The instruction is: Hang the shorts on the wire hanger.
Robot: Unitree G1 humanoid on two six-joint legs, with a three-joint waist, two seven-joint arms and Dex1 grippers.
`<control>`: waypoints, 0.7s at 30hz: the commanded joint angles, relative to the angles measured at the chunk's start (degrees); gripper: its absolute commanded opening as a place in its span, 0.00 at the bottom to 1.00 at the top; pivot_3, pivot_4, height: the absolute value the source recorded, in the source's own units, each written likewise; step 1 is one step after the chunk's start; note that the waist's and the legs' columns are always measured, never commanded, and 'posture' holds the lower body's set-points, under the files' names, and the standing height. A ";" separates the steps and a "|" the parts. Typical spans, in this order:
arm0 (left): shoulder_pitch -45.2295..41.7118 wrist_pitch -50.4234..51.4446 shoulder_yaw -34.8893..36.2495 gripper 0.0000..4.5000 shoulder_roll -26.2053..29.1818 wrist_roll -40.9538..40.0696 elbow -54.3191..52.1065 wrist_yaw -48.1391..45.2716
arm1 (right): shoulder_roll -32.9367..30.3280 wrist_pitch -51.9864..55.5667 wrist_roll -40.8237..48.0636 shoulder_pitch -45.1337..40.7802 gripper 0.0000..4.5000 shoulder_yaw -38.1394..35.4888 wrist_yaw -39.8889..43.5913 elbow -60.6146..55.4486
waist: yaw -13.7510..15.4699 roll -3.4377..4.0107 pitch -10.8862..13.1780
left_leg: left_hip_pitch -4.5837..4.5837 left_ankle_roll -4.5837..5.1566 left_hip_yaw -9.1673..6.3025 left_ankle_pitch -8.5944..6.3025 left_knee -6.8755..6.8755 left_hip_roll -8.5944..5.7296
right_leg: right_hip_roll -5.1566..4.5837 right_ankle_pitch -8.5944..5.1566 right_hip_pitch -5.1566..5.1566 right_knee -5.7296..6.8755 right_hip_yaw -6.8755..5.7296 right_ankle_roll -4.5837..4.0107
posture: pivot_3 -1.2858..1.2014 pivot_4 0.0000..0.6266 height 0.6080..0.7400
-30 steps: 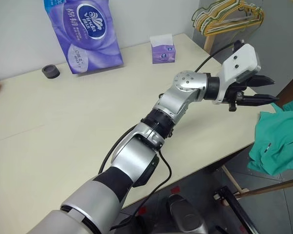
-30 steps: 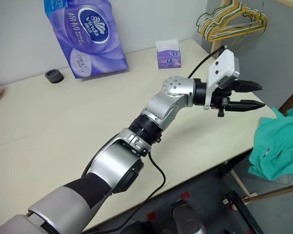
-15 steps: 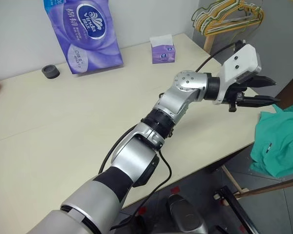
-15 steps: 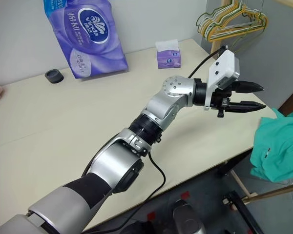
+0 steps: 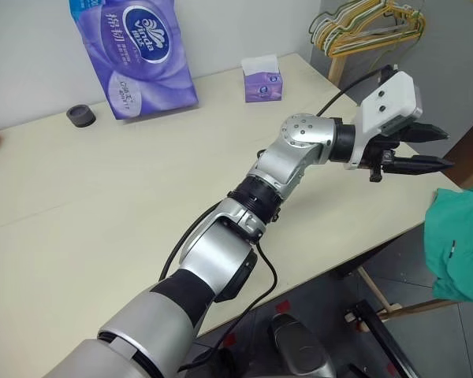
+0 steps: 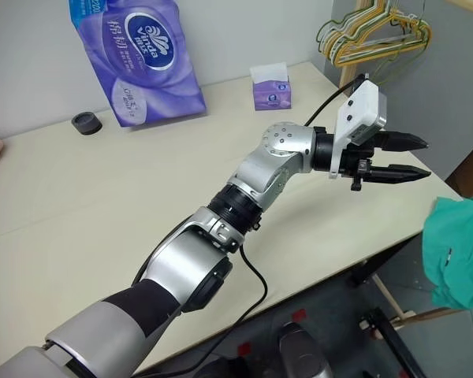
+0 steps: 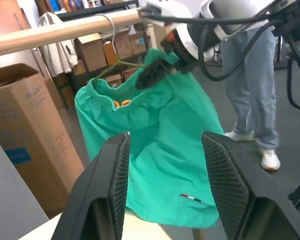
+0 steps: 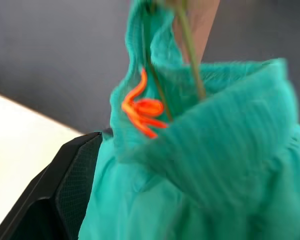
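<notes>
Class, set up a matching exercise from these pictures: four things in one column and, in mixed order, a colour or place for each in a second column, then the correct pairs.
Column one:
1. shorts
2. tissue box
3. big tissue pack
4. bunch of hangers

Column two:
A. standing at the table's far edge, against the wall
B. teal-green, hanging from a wooden rail
C. pale green and yellow, beyond the table's far right corner
D. small, purple, near the table's far right corner

Pairs: 1-B, 2-D, 3-A, 4-C

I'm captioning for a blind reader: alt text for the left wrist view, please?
Teal-green shorts hang from a wire hanger hooked over a wooden rod, with the right tool at the waistband. The left tool's open black fingers frame them; a person stands behind.
</notes>
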 commanded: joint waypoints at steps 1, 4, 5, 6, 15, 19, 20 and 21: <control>-3.39 0.06 0.76 0.53 -7.58 -1.21 -2.64 -0.41 | -3.48 0.45 -0.57 -0.54 0.99 2.62 2.92 -7.50 | -0.05 0.00 0.00 | -0.01 0.00 0.02 0.00 0.00 0.00 | 0.00 0.00 -0.03 0.01 0.01 0.00 | 0.34 0.31 1.00; -2.72 0.37 0.63 0.53 -6.91 -0.95 -3.17 -0.42 | -4.26 0.27 -2.31 -3.04 0.99 6.78 5.58 -11.88 | -0.06 0.01 -0.01 | -0.04 0.00 0.05 0.00 0.01 0.01 | 0.00 0.01 -0.07 0.02 0.04 0.02 | 0.34 0.30 1.00; -2.13 0.70 0.53 0.53 -6.26 -0.75 -3.66 -0.30 | -4.55 -0.40 -2.63 -4.08 0.99 8.77 6.60 -13.72 | -0.07 0.03 -0.02 | -0.04 0.00 0.06 0.00 0.02 0.01 | -0.01 0.02 -0.08 0.02 0.05 0.03 | 0.34 0.30 1.00; -1.46 1.05 0.41 0.53 -5.49 -0.49 -4.21 -0.16 | -5.13 -1.41 -3.03 -4.55 0.99 10.66 7.88 -15.44 | -0.06 0.04 -0.03 | -0.06 0.00 0.09 0.00 0.02 0.01 | -0.01 0.02 -0.12 0.03 0.08 0.04 | 0.34 0.30 1.00; 14.80 12.93 0.02 0.53 10.16 3.11 -21.82 2.91 | 2.85 -7.76 -7.37 -4.07 0.99 20.22 14.45 -29.01 | -0.15 0.22 -0.14 | -0.11 -0.03 0.04 0.02 0.05 0.16 | 0.01 0.03 -0.24 0.23 0.26 0.05 | 0.36 0.28 1.00; 24.04 20.36 3.13 0.53 19.18 5.22 -31.87 10.48 | 9.21 -17.29 -10.05 -1.31 0.99 26.73 18.54 -33.01 | 0.07 0.25 -0.18 | -0.02 -0.12 0.04 0.07 0.15 0.20 | -0.03 0.04 -0.31 0.52 0.30 0.04 | 0.38 0.27 1.00; 26.24 21.45 4.78 0.53 20.88 6.39 -33.63 14.44 | 12.21 -19.94 -10.77 -0.21 0.99 29.28 19.16 -33.91 | 0.16 0.07 -0.21 | 0.01 -0.13 0.02 0.08 0.20 0.20 | -0.08 0.04 -0.32 0.60 0.29 0.05 | 0.38 0.27 1.00; 28.19 22.41 6.29 0.53 22.15 7.75 -35.03 18.59 | 14.95 -22.88 -11.87 1.08 0.99 31.73 19.97 -34.78 | 0.34 -0.06 -0.25 | 0.06 -0.14 -0.07 0.09 0.28 0.25 | -0.10 0.04 -0.32 0.69 0.22 0.05 | 0.39 0.26 1.00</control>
